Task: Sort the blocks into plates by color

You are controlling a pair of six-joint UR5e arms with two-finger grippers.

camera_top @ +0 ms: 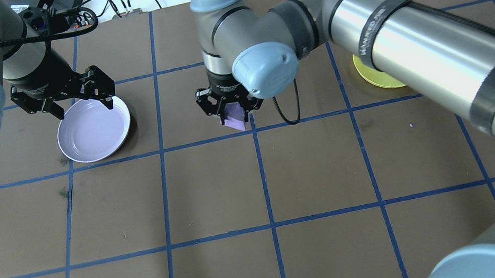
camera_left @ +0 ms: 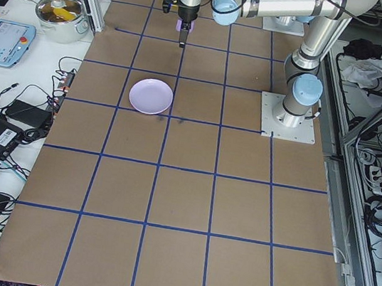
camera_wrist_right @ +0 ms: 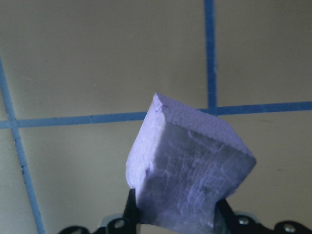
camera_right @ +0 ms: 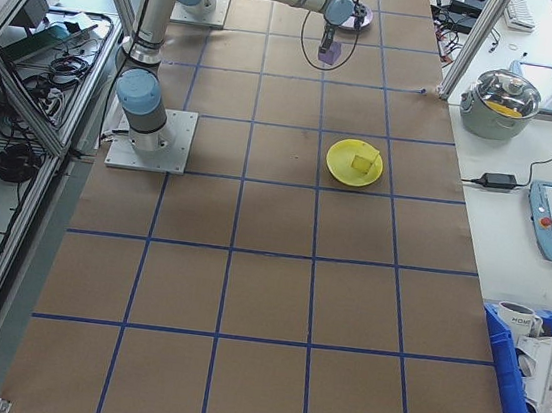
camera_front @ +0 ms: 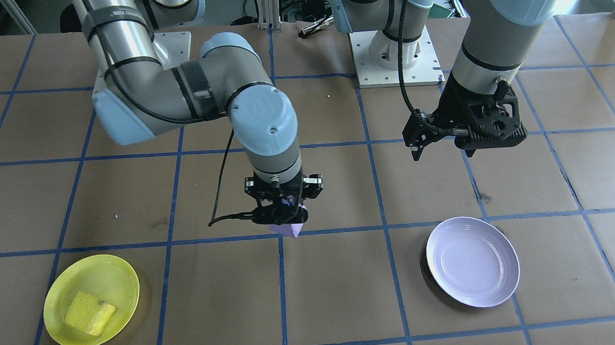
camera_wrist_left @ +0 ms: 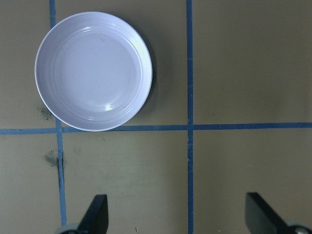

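My right gripper [camera_top: 232, 109] hangs over the middle of the table, shut on the pale purple block [camera_top: 236, 120], which is tilted and lifted just above a blue tape line. The right wrist view shows the purple block [camera_wrist_right: 187, 168] pinched between two fingers. The yellow block [camera_front: 89, 313] lies in the yellow plate [camera_front: 58, 290]. The lavender plate [camera_top: 76, 149] holds nothing. My left gripper [camera_top: 81, 104] hovers open over bare table near that plate. In the left wrist view the lavender plate [camera_wrist_left: 51, 46] lies ahead of the spread fingers.
Brown paper with a blue tape grid covers the table. The two arm base plates [camera_front: 394, 61] are bolted at the robot's side. Cables and power bricks [camera_top: 101, 4] lie along the far edge. Side benches carry a pot [camera_right: 511, 99] and tablets.
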